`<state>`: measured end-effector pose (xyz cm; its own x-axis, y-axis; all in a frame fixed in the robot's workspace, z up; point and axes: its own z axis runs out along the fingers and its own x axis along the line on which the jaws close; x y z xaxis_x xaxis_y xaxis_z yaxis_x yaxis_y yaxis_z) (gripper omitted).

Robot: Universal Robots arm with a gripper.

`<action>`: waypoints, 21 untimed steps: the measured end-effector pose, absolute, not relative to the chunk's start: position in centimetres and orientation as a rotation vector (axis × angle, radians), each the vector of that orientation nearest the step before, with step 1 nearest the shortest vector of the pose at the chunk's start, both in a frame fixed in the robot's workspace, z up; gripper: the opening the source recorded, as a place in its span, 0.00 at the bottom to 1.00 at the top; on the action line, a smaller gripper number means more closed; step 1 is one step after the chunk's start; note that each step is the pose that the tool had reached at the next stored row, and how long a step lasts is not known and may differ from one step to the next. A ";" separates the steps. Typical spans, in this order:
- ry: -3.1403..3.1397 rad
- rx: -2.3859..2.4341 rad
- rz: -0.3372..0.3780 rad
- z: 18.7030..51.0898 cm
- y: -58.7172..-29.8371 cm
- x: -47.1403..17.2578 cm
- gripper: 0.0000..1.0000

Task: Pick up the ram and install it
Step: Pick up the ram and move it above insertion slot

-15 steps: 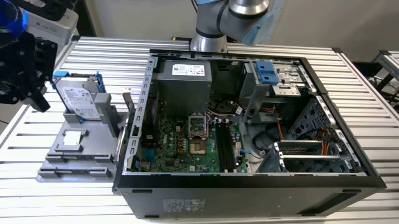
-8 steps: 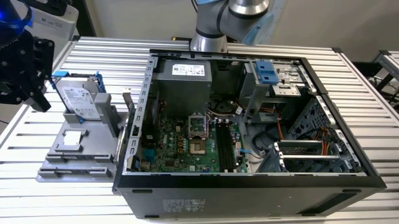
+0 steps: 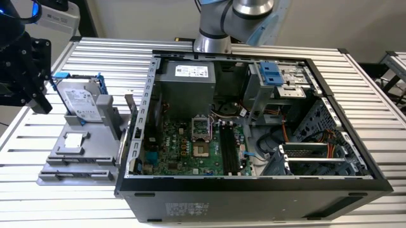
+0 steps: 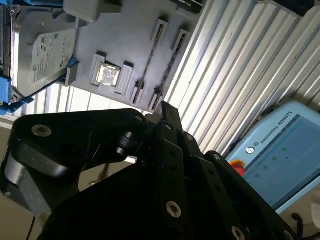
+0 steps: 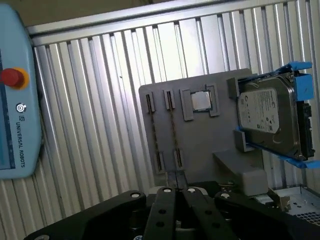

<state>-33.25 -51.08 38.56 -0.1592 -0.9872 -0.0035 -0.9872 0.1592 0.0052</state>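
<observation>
End effector (image 5: 175,183) closed, slim dark ram (image 5: 173,129) on edge, grey tray (image 5: 210,141)

The tool (image 4: 165,107) hangs well above the ram's (image 4: 171,63) end on the grey tray (image 4: 125,35).

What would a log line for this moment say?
stage: pick not yet done | hand: shut, empty, well above grey tray | ram: in tray slot

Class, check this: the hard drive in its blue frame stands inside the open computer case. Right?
No. The hard drive in its blue frame stands on the grey tray, outside the open computer case, as the exterior view shows.
</observation>
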 end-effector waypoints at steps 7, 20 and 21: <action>-2.352 2.081 -0.010 38.5 -51.1 -33.3 0.00; -2.352 2.081 -0.010 38.5 -51.1 -33.4 1.00; -2.352 2.081 -0.010 38.6 -51.1 -33.4 1.00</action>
<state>-33.39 -51.08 38.55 -0.1220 -0.9925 -0.0035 -0.9925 0.1219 0.0052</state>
